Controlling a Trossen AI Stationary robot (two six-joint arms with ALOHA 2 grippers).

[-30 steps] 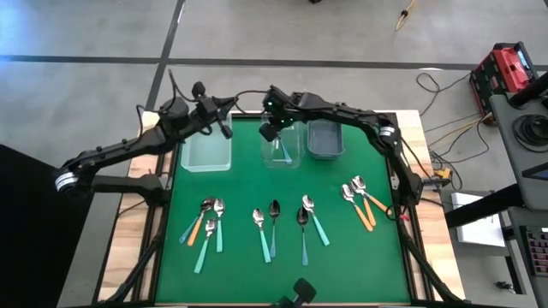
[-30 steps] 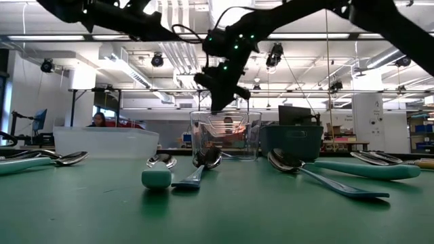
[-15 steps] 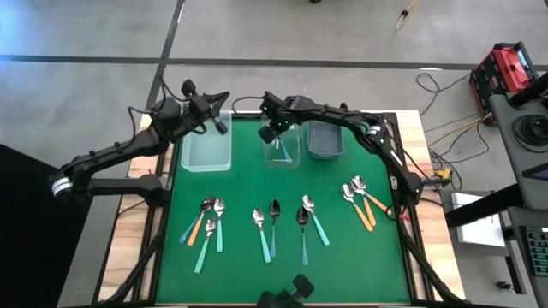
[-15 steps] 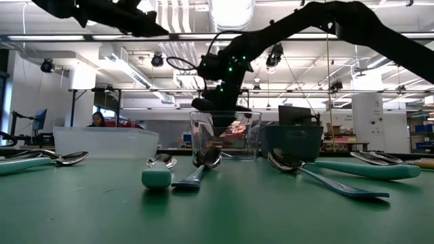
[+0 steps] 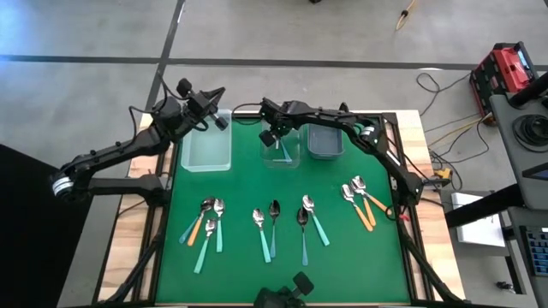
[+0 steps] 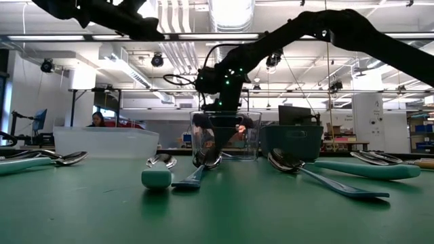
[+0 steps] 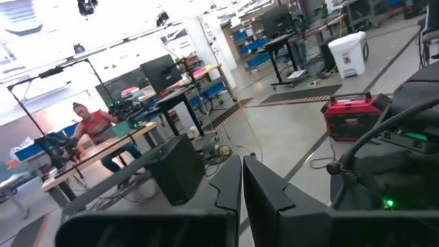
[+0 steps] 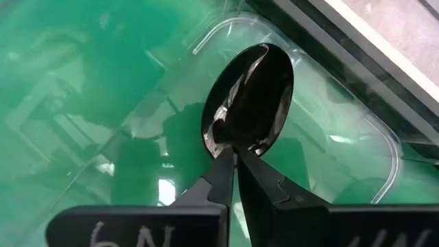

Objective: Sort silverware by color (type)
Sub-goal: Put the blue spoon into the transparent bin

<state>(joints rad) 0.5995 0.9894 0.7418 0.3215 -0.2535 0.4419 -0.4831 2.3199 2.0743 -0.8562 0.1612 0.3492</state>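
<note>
A dark-bowled spoon (image 8: 248,99) lies beneath the right gripper's (image 5: 272,137) closed, empty fingertips, its glossy oval bowl pointing straight ahead of the gripper in the clear plastic bin (image 5: 292,159); the handle is blue-teal. Just right of the gripper sits a grey bin (image 5: 324,139); to its left, a frosted clear bin (image 5: 206,147). Nearer the table's front, well away from the gripper, the other spoons (image 5: 272,225) lie in loose clusters on the green mat (image 5: 248,184), handles mostly pointing to the front edge: mint-teal, blue-teal and orange plastic. The left gripper (image 5: 214,120), clamped on nothing, hovers over the frosted bin's far corner. Beyond stands a bright workshop, with a person (image 7: 92,123) seated at a desk.
</note>
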